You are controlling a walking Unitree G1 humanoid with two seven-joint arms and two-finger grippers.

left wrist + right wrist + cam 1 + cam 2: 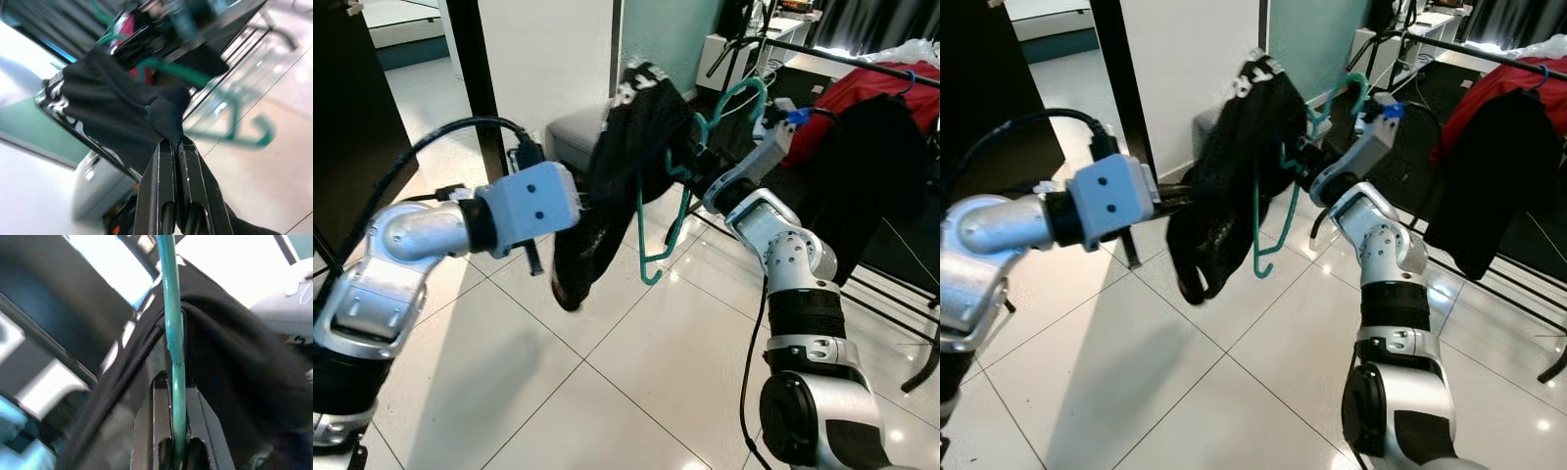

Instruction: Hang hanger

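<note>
At centre frame, the teal hanger point(677, 201) hangs in mid-air, draped with a black garment point(617, 166). The right gripper point(178, 443) is pressed together on the hanger's wire, as its wrist view shows; the left gripper point(175, 147) pinches a fold of the garment. At upper right stands the rack point(862, 61), already carrying red and black clothes, well apart from the hanger. The step in hand appears to be working the garment onto the hanger. Next, the hanger's free end must be put into the garment.
</note>
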